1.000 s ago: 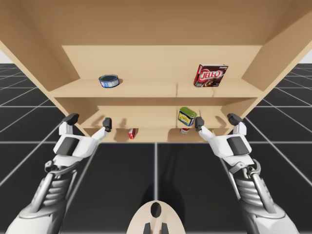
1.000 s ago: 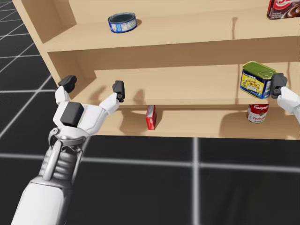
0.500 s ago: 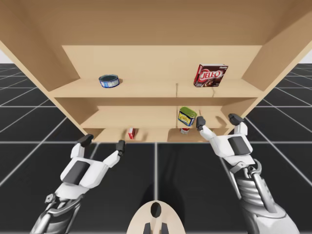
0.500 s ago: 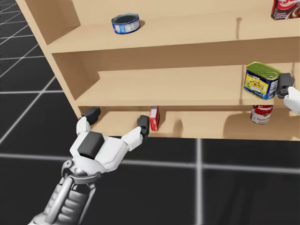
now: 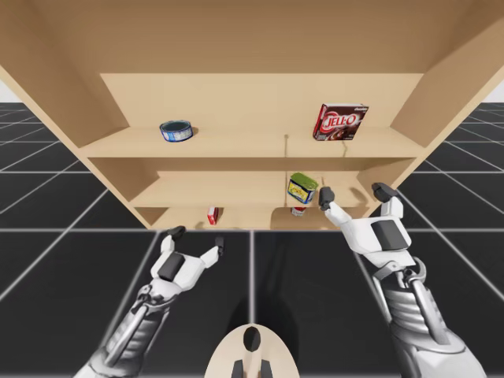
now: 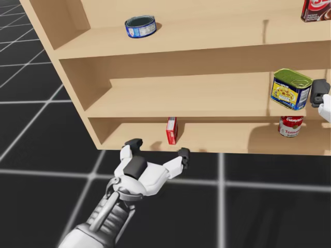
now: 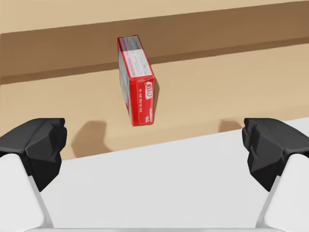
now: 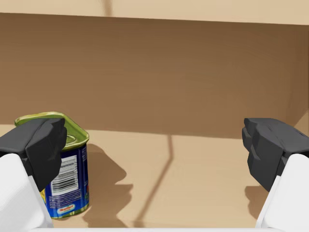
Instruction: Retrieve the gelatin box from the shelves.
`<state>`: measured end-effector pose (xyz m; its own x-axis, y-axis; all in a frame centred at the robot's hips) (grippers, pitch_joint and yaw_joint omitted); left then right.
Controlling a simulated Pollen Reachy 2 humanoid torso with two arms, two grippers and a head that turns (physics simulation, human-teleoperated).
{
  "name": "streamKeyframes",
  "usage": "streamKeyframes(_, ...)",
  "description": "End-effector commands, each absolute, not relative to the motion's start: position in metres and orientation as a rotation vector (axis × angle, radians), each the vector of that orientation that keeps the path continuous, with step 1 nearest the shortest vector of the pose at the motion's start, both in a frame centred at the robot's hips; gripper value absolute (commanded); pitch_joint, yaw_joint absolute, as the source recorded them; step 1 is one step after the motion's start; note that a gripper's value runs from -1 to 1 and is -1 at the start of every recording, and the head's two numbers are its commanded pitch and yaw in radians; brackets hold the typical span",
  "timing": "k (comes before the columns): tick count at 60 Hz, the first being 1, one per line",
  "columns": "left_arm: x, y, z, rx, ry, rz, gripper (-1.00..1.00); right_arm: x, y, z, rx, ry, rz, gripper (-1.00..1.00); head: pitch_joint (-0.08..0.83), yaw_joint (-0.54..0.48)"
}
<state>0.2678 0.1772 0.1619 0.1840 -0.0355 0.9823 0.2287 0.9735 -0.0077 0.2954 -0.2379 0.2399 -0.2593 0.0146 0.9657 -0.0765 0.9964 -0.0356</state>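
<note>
Box to get: small red box [image 7: 136, 81], standing on a thin side on the lowest shelf [image 7: 217, 92], a bit back from the front edge, nothing touching it.
Left gripper [image 7: 153, 145]: wide open, holding nothing, just outside the shelf front, pointing at the red box; box straight ahead, lined up with the gap between the fingers, not touched yet.
Right gripper [image 8: 154, 145]: wide open too, holding nothing, up at the middle shelf [image 8: 203, 159], one finger close beside the blue tin with the green top [image 8: 72, 174].
Step now: most likely bringing the left gripper in to the red box.
How to do it well: go straight in, low and flat, under the middle shelf board; keep the box in the middle of the gap; stop with one finger on each wide side; then squeeze softly.
Watch out: thin box, easy to tip or shove back with a bump.
Not this one, by best guess: the dark red box [image 5: 340, 122] on the top shelf.
Right arm: best kept off the tin.
</note>
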Motion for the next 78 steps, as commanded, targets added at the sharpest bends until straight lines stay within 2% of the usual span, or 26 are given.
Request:
streamKeyframes(1,0.295,0.154,0.152,-0.211,-1.345,-0.109,-1.00,0.295,-0.238,0.240,0.045,-1.833,0.085,-1.00,0.576,0.23)
streamKeyframes(20,0.348,0.146,0.137,-0.203,-1.272,-0.074,-1.00,0.295,-0.237,0.240,0.040,-1.836,0.089,-1.00,0.581,0.23)
streamKeyframes(35,0.372,0.135,0.133,-0.195,-1.257,-0.064,-1.00,0.294,-0.238,0.241,0.039,-1.842,0.086,-1.00,0.581,0.22)
streamKeyframes(42,0.376,0.132,0.130,-0.200,-1.244,-0.070,-1.00,0.294,-0.239,0.241,0.039,-1.842,0.083,-1.00,0.581,0.22)
streamKeyframes(45,0.375,0.132,0.129,-0.205,-1.235,-0.075,-0.68,0.293,-0.239,0.241,0.039,-1.843,0.082,-1.00,0.582,0.22)
streamKeyframes(46,0.375,0.131,0.127,-0.203,-1.235,-0.077,0.22,0.293,-0.239,0.241,0.039,-1.842,0.081,-1.00,0.582,0.22)
streamKeyframes(48,0.374,0.131,0.127,-0.206,-1.230,-0.081,0.80,0.293,-0.239,0.241,0.038,-1.842,0.081,-1.00,0.583,0.22)
streamKeyframes(49,0.372,0.131,0.126,-0.210,-1.227,-0.089,0.93,0.294,-0.239,0.241,0.038,-1.842,0.082,-1.00,0.583,0.22)
streamKeyframes(53,0.370,0.131,0.126,-0.210,-1.224,-0.097,1.00,0.293,-0.239,0.241,0.038,-1.843,0.081,-1.00,0.581,0.22)
streamKeyframes(63,0.370,0.131,0.128,-0.202,-1.247,-0.112,1.00,0.293,-0.239,0.241,0.038,-1.840,0.079,-1.00,0.578,0.22)
streamKeyframes(75,0.364,0.136,0.153,-0.204,-1.416,-0.107,1.00,0.294,-0.239,0.241,0.039,-1.840,0.080,-1.00,0.576,0.22)
streamKeyframes(78,0.361,0.137,0.158,-0.197,-1.434,-0.109,1.00,0.294,-0.239,0.241,0.038,-1.840,0.080,-1.00,0.575,0.22)
